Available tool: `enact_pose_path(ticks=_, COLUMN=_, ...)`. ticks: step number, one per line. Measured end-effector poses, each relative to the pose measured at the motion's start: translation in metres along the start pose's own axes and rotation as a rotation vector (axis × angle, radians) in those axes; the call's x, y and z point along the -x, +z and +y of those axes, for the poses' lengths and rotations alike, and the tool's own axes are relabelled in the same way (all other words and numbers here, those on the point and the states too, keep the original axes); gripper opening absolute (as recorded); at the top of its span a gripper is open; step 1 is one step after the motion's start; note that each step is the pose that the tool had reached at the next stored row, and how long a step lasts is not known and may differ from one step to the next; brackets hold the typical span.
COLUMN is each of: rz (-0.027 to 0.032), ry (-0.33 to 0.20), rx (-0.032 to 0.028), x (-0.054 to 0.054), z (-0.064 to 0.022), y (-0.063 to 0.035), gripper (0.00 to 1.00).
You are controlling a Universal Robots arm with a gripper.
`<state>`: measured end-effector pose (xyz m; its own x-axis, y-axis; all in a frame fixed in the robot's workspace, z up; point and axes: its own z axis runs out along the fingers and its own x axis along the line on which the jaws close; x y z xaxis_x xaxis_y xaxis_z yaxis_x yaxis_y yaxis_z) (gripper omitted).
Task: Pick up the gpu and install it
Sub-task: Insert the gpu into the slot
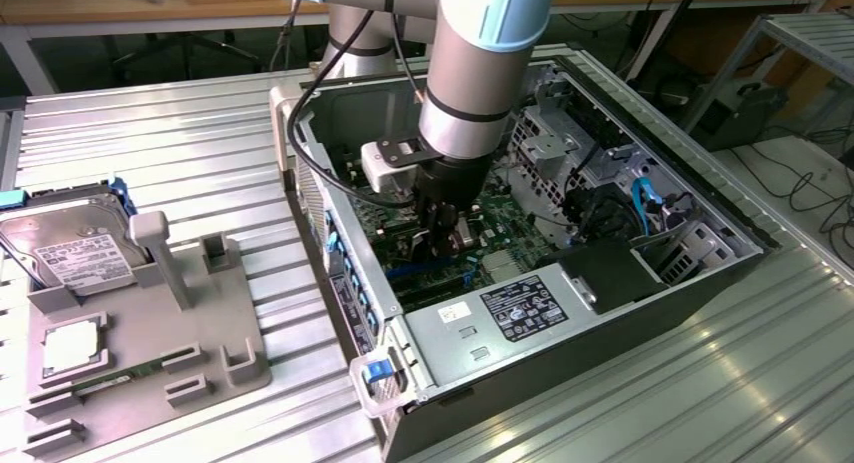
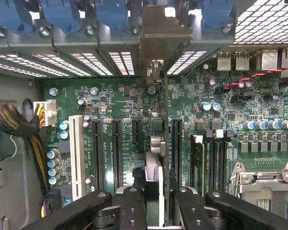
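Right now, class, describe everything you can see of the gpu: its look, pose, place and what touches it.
The gpu appears edge-on as a thin dark card, standing upright between the gripper fingers, which are closed on it. It runs in line with the long black expansion slots on the green motherboard, its far end reaching toward the case's rear slot openings. In the exterior view it sits low inside the open computer case, beneath the arm. Whether it is seated cannot be told.

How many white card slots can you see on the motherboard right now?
1: the white slot, at the end of the slot row, next to the black slots. Others may lie hidden.
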<state>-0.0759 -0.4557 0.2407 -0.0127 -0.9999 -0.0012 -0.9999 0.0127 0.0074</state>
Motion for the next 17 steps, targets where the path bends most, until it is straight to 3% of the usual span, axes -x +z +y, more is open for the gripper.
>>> enact_pose_path(ticks=17, rz=-0.0001, ry=-0.001, rx=0.0, x=0.0001, z=0.0, y=0.0048, gripper=0.28)
